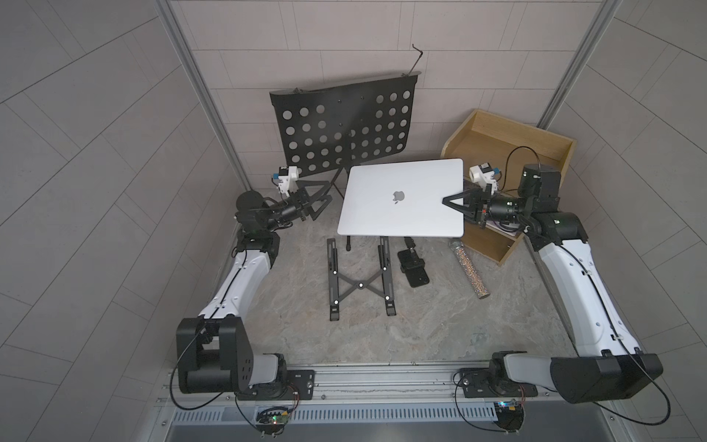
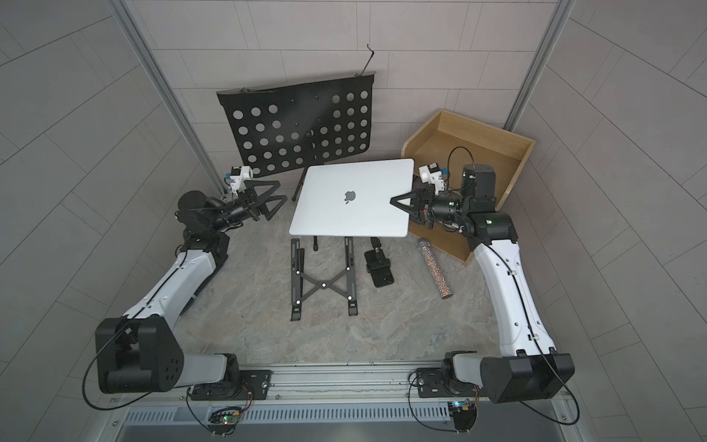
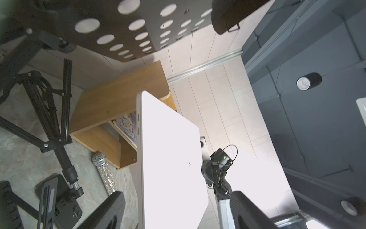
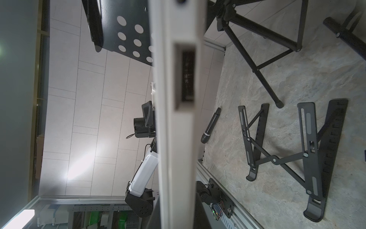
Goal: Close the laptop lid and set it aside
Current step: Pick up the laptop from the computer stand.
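The laptop (image 1: 401,214) is closed and hangs roughly level above the table in both top views (image 2: 344,218). Its silver lid (image 1: 382,180) faces up with the apple logo at its centre. My right gripper (image 1: 449,202) is shut on the laptop's right edge, one finger on top. In the right wrist view the laptop's thin edge (image 4: 178,119) runs between the right gripper's (image 4: 178,214) dark fingers. My left gripper (image 1: 329,191) stands open just off the laptop's left edge, apart from it. In the left wrist view the laptop (image 3: 170,158) lies in line with the open left gripper (image 3: 178,193).
A black X-frame stand (image 1: 359,285) lies on the table under the laptop. A perforated black music stand (image 1: 340,126) leans at the back. A wooden shelf box (image 1: 509,145) sits at the right, holding a cartoon notebook (image 3: 126,126). A glitter microphone (image 1: 470,271) and a black holder (image 1: 413,268) lie nearby.
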Available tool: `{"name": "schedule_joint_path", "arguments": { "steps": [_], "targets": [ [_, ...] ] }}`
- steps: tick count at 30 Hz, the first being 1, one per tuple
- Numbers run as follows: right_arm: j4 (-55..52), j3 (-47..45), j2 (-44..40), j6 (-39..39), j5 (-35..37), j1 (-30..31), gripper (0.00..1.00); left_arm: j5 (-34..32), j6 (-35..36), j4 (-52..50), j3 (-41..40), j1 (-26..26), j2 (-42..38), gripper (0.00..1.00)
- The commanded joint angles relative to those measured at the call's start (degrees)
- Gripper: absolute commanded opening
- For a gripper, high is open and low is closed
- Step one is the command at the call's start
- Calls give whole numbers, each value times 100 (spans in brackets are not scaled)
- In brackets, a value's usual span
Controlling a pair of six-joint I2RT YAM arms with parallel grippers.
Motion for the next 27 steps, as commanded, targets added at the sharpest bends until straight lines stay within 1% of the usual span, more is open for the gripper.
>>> {"name": "schedule_joint_path", "arguments": {
  "steps": [1, 4, 7, 14, 16, 21, 25, 27],
  "targets": [
    [996, 118, -362, 87, -664, -14, 0, 327, 655, -824, -52, -128, -53, 81],
    [1359, 6, -392, 330, -747, -9, 0, 286, 649, -811, -46, -397, 41, 78],
    [1628, -49, -405, 499, -844, -7, 0, 374, 277, -291, 21, -623, 173, 77],
    [1670, -240, -483, 506, -1013, -7, 0, 343, -917, 1105, -43, -611, 426, 69],
    [1679, -266, -485, 512, -1051, -7, 0, 381, -1125, 1362, -35, -597, 462, 66],
    [1688, -332, -437, 485, -1122, -7, 0, 541, -1144, 1401, -69, -561, 395, 61],
    [1735, -399, -413, 479, -1196, 1, 0, 792, -1124, 1365, -128, -556, 272, 56],
    [1740, -422, -414, 452, -1261, 5, 0, 930, -1043, 1255, -165, -561, 205, 56]
  ]
}}
